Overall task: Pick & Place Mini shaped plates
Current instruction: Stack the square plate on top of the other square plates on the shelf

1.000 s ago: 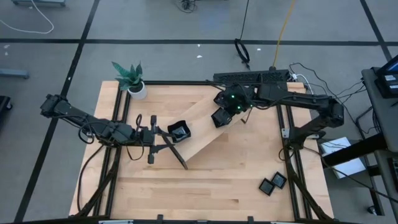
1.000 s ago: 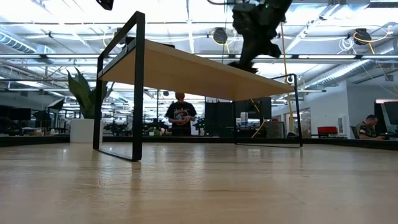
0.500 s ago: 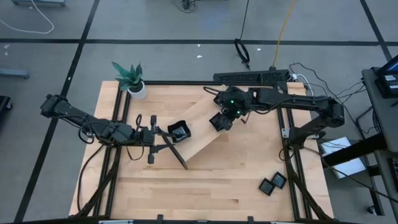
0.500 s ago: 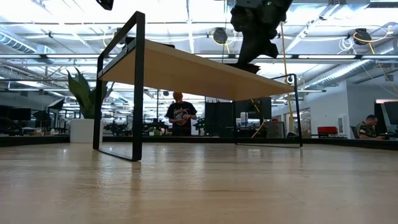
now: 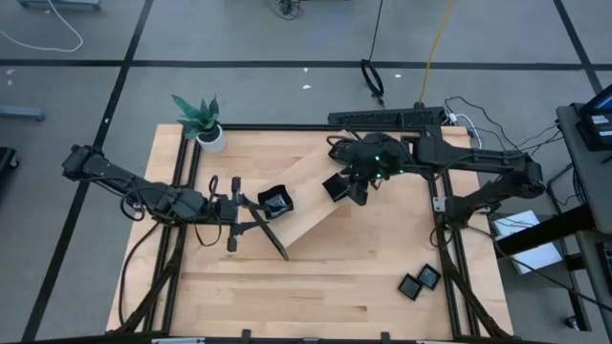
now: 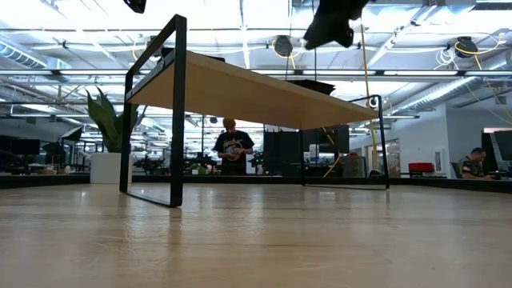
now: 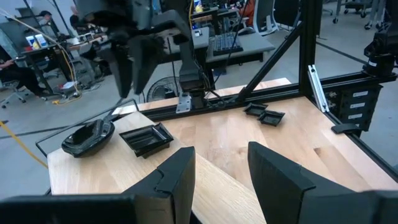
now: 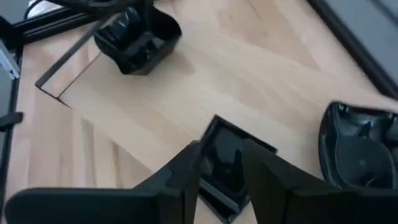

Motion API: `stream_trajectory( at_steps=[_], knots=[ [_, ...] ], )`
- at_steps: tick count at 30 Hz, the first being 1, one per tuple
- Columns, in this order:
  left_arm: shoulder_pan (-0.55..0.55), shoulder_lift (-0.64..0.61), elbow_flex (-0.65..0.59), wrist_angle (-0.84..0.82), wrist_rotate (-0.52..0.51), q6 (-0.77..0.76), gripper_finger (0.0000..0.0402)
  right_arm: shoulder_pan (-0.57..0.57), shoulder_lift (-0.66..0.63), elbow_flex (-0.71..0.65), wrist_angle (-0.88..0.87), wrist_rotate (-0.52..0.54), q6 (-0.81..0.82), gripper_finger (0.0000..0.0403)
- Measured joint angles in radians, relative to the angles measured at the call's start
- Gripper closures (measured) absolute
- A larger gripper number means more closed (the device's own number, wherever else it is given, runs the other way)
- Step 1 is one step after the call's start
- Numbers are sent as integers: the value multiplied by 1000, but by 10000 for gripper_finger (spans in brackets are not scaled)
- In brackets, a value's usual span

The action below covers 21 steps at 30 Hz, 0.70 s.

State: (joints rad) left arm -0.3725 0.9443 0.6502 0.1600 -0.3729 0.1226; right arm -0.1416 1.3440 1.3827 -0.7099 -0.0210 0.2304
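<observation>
The pale wooden tray stands raised on its black end rails, slantwise across the table. On it lie a rounded black mini plate near its left end, a square one and another rounded one. My right gripper hangs open above the square plate, clear of it in the low view. My left gripper stands open over the tray's left end; whether it touches the tray, I cannot tell.
Two more black plates lie on the table near its front right corner. A potted plant stands at the far left corner. Black frame bars run along both sides. A person stands in the room beyond.
My right gripper has let go of the square plate, which stays on the tray. It has risen clear of the tray, shifted toward the table's right edge and rolled.
</observation>
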Motion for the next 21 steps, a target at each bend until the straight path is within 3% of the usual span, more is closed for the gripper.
stream_trajectory(
  at_steps=[7, 13, 21],
  knots=[
    [0, 0, 0, 0, 0, 0, 250, 81, 0, -73, 134, 69, -72, 337],
    [0, 0, 0, -1, 0, 0, 250, 163, -39, -170, 86, 95, -115, 398],
    [0, 0, 0, 1, 0, 0, 250, 194, -49, -320, 104, 441, -42, 401]
  ],
)
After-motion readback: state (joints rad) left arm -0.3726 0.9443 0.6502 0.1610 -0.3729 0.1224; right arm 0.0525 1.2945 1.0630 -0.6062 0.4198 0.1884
